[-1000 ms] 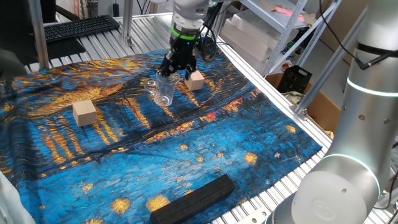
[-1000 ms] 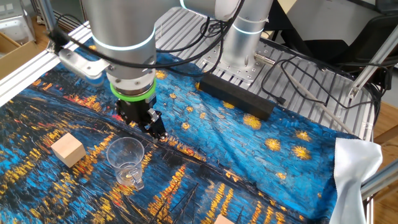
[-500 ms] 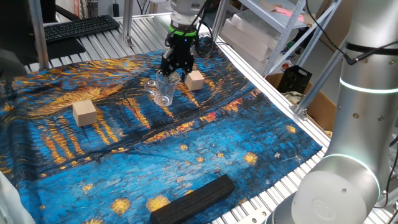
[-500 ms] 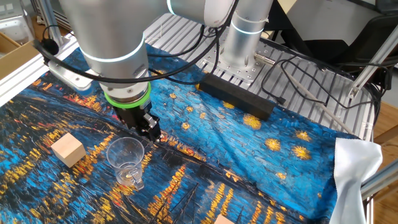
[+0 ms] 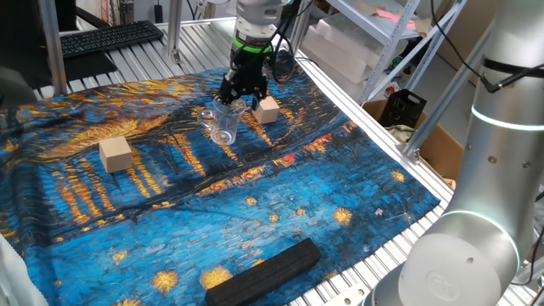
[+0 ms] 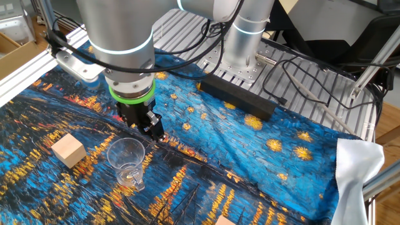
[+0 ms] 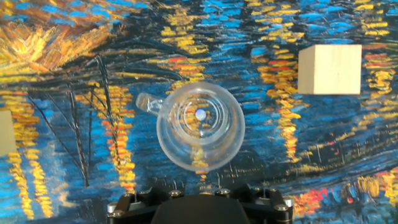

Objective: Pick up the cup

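Starry blue-and-gold cloth covers the table (image 5: 357,246), with the cup (image 5: 224,124) upright near its far side, between two wooden blocks (image 5: 115,154). Just above the cup's rim hang the fingers (image 6: 150,128); whether they are spread I cannot tell. The cup looks light, stiff, slick and breakable, so pinching one wall at the rim, opposite the handle (image 7: 148,103), seems safest.

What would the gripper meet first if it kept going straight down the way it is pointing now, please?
Most likely the cup: in the hand view its open mouth sits just ahead of the gripper. From the side the fingers look near its rim, so they might land on the painted cloth beside it instead.
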Available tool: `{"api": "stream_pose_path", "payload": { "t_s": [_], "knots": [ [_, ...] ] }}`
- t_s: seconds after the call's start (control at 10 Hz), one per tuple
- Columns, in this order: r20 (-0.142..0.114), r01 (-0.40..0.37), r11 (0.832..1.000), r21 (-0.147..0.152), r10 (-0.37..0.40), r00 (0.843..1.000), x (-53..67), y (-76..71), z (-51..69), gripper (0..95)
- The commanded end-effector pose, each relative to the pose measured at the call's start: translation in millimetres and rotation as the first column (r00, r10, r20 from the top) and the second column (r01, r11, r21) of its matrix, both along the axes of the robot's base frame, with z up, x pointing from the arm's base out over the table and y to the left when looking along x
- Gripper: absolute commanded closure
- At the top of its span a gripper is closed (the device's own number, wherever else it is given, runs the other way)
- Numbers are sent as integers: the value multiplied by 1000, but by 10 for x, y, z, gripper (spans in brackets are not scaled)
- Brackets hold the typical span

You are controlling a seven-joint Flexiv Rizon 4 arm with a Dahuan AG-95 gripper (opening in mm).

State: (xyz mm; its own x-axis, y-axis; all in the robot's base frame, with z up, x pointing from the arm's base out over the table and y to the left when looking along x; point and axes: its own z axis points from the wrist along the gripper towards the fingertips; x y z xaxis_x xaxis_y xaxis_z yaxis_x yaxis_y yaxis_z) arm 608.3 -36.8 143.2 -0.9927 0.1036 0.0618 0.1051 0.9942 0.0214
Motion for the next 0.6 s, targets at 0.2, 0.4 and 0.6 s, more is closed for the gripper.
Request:
{"api": "stream_pose_path", "payload": {
  "t_s": [0.2,0.4,0.6],
  "knots": [
    [2,8,1000,1,-8,1000,-15,1,10,190],
    [16,0,1000,1,0,1000,11,8,5,0],
    [32,9,1000,1,-9,999,120,27,-16,0]
  ]
}}
